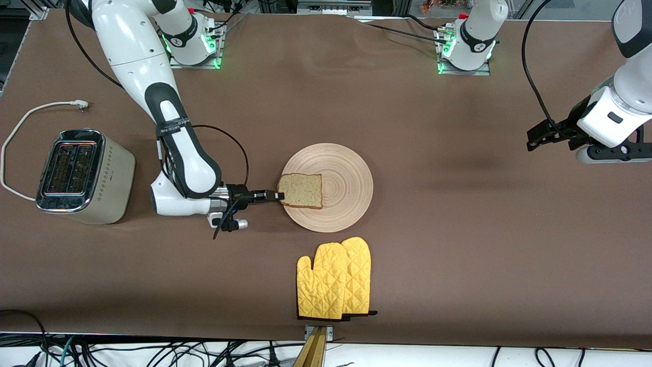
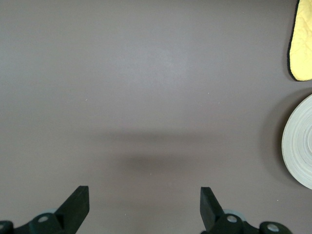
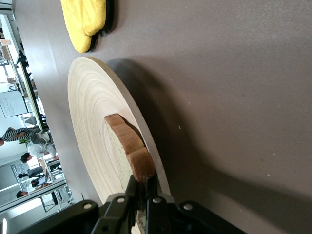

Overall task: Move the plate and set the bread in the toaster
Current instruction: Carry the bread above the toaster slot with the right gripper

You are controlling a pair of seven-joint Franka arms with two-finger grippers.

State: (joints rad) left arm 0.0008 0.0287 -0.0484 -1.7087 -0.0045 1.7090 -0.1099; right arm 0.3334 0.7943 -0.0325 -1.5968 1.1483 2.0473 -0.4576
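Observation:
The round wooden plate (image 1: 333, 186) lies mid-table. The bread slice (image 1: 301, 190) is over the part of the plate toward the right arm's end. My right gripper (image 1: 277, 195) is shut on the bread's crust edge; in the right wrist view the gripper (image 3: 144, 187) pinches the bread (image 3: 127, 153) over the plate (image 3: 90, 112). The cream toaster (image 1: 81, 176) with chrome top stands at the right arm's end of the table. My left gripper (image 1: 540, 140) is open and empty in the air at the left arm's end; in its wrist view the gripper (image 2: 145, 204) is over bare table, with the plate's rim (image 2: 297, 146) at the view's edge.
A pair of yellow oven mitts (image 1: 333, 278) lies nearer to the front camera than the plate, also seen in the right wrist view (image 3: 85, 19) and the left wrist view (image 2: 302, 39). The toaster's white cord (image 1: 30, 114) loops beside it.

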